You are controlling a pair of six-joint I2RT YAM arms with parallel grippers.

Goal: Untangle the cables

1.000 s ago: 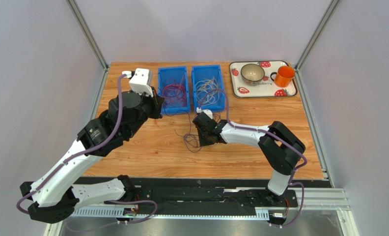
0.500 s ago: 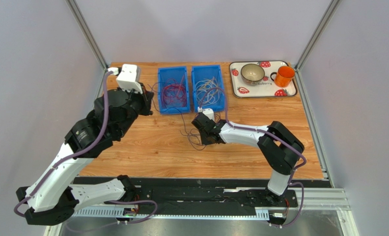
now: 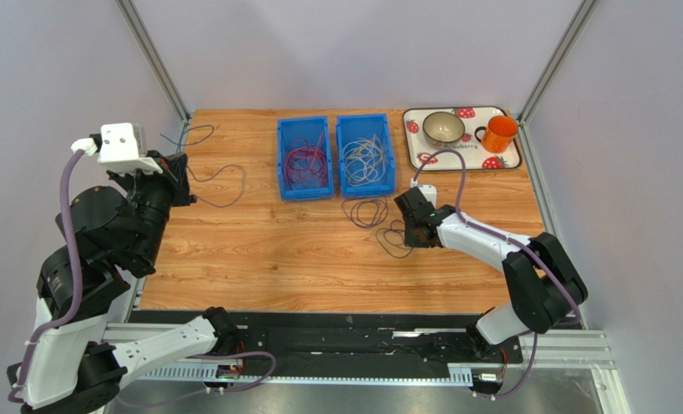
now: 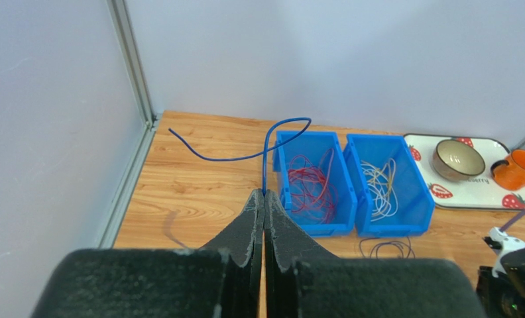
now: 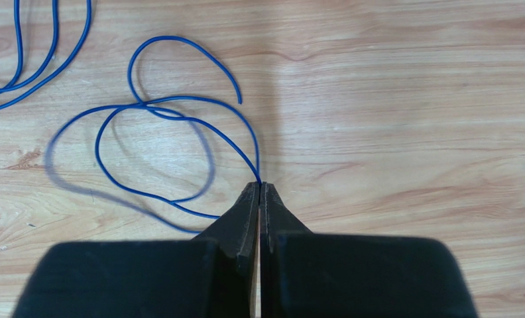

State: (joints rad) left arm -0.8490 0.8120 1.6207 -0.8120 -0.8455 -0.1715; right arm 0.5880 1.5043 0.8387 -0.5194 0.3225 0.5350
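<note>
Cables [image 3: 369, 211] now separated, left hand [image 4: 264, 193] swung outward

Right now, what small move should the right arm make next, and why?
Probably raise the right fingers a little and pull away from the neighbouring loops. The blue cable they hold crosses itself in loose loops, and the neighbouring loops appear to lie apart from it, so a gentle pull may open it.

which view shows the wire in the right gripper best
Right wrist: the blue cable runs from the shut right gripper into crossing loops on the table. Top external shows it only as small dark loops beside the gripper. Left wrist does not show it clearly.
</note>
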